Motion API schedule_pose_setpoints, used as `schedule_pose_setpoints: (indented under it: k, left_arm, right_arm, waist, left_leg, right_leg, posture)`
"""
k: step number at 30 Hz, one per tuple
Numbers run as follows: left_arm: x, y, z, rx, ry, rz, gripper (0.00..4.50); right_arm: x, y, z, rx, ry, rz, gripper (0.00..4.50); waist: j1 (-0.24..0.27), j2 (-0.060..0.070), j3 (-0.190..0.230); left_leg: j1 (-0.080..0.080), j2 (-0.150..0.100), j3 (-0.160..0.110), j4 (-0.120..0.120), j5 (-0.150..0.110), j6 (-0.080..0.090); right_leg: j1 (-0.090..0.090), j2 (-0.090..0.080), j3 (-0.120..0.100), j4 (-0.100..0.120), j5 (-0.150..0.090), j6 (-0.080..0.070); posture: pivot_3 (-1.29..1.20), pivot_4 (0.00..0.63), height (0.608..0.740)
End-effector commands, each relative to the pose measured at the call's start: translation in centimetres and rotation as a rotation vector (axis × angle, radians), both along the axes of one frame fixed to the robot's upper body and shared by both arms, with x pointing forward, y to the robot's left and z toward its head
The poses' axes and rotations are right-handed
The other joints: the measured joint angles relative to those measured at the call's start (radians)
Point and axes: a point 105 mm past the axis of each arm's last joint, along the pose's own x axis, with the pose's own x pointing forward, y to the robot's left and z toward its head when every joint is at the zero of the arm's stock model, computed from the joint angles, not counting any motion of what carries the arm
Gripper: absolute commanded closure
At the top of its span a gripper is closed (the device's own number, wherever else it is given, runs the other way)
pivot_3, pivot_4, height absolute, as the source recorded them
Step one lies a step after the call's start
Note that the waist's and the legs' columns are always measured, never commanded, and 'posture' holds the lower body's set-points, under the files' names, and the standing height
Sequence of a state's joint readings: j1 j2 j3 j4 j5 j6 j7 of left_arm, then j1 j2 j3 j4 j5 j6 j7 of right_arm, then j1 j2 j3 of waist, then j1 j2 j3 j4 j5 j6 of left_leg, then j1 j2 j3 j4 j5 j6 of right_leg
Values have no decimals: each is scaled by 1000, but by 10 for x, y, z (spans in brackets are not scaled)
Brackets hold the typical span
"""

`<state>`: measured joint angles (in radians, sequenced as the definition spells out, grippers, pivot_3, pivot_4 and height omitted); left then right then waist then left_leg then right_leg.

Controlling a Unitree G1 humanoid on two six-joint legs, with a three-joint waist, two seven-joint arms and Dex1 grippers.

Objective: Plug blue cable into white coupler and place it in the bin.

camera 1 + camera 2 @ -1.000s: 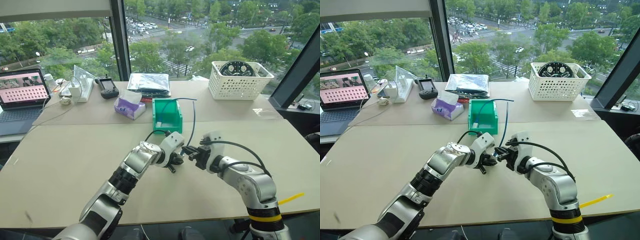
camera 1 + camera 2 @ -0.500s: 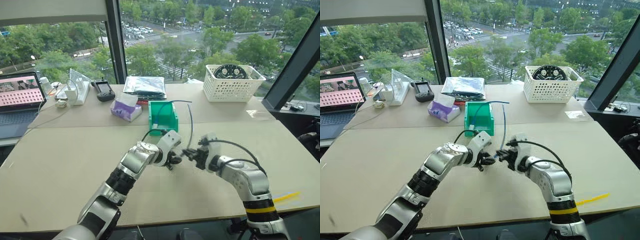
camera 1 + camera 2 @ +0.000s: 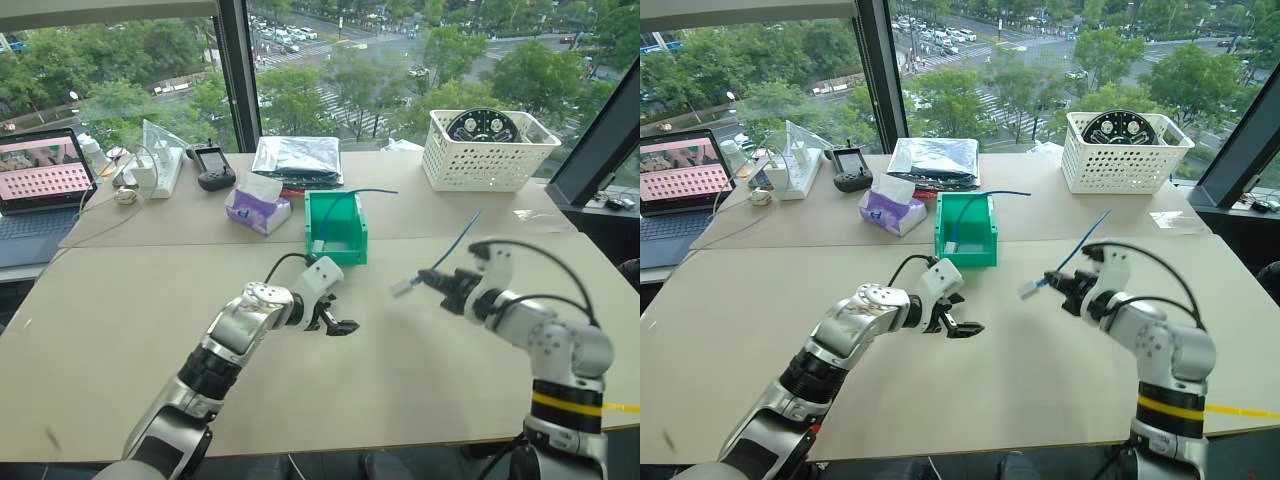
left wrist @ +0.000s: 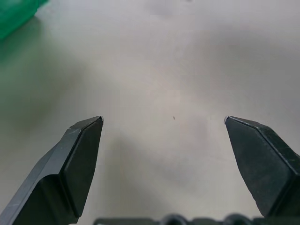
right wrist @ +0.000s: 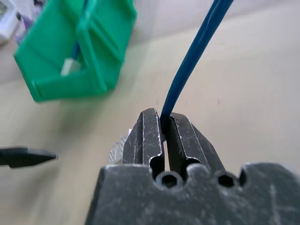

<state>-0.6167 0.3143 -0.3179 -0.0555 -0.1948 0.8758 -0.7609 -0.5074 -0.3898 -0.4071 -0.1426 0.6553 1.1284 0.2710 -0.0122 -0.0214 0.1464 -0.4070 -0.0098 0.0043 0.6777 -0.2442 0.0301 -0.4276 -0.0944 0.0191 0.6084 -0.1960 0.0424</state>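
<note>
1. My left gripper [image 3: 340, 322] hangs just over the bare table [image 3: 120, 300], a little in front of the bin [image 3: 336, 228]. Its fingers [image 4: 77, 154] are spread wide with nothing between them.
2. My right gripper [image 3: 437, 283] is up off the table on the right side, its jaws pinched tight on the blue cable [image 5: 194, 56].
3. A small pale piece [image 3: 402, 288] sticks out past the fingertips toward the left gripper — plug or white coupler, I cannot tell which. The free length of the blue cable rises up and away behind the gripper.
4. The green bin sits mid-table, front lip toward me. Inside it lie another blue cable [image 3: 980, 196] and a small white piece [image 5: 70, 67].
5. Behind: white basket [image 3: 485, 160] at right, tissue pack [image 3: 258, 208] left of the bin.
</note>
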Motion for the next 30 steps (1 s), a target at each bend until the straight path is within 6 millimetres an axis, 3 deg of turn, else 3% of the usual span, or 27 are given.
schedule_pose_setpoints:
  k: [1, 6, 10, 15, 17, 23, 28, 30]
  left_arm:
    - [-1, 12, 35, -127, -130, -9, 23]
    - [8, 39, 51, -206, -210, 128, 23]
    - [12, 58, 59, -244, -271, 233, 23]
    - [12, 67, 61, -273, -295, 311, 23]
    - [9, 69, 61, -281, -311, 334, 0]
    - [4, 75, 68, -291, -359, 363, 0]
    - [7, 82, 83, -323, -417, 389, 0]
    - [7, 84, 84, -324, -422, 385, 0]
  right_arm:
    - [12, 16, 42, 68, -119, 62, 4500]
    - [37, 52, 71, 19, -206, 165, 4500]
    - [70, 79, 76, -134, -265, 227, 4500]
    - [96, 102, 82, -185, -321, 280, 4500]
    - [103, 109, 85, -209, -341, 289, 3641]
    - [108, 121, 93, -226, -385, 334, 1735]
    - [103, 111, 114, -170, -444, 340, 36]
    - [95, 103, 125, -138, -487, 345, 36]
  waist:
    - [-6, 1, 4]
    - [-6, 2, 11]
    - [-8, 2, 15]
    - [-4, 1, 16]
    - [-6, 1, 16]
    - [-3, 1, 17]
    - [-3, 2, 17]
    - [-3, 2, 17]
  left_leg:
    - [0, 0, 0, 0, 0, 0]
    - [1, 1, 0, 0, 0, 0]
    - [1, 0, 1, 1, 0, 0]
    - [0, 0, 1, 0, 0, 0]
    - [-1, 0, 0, -1, 0, 0]
    - [-3, -1, -1, -2, -1, -2]
    - [-6, -1, -1, -2, -1, -2]
    - [-10, -2, -1, -2, -1, -3]
  right_leg:
    - [0, 1, 0, 0, 0, 0]
    - [0, 2, 0, 1, 0, -1]
    - [0, 1, 0, 1, 0, -1]
    - [0, 1, -2, 2, 1, -1]
    - [0, 0, -2, 3, 1, -1]
    - [-2, -1, -3, 2, 2, 0]
    - [-5, -2, -3, 2, 2, -1]
    - [-10, -3, -3, 4, 2, -1]
  posture:
    - [0, 150, 734]
    - [0, 150, 734]
    - [0, 150, 734]
    - [0, 150, 734]
    - [0, 150, 734]
    - [0, 150, 734]
    - [0, 150, 734]
    - [0, 150, 734]
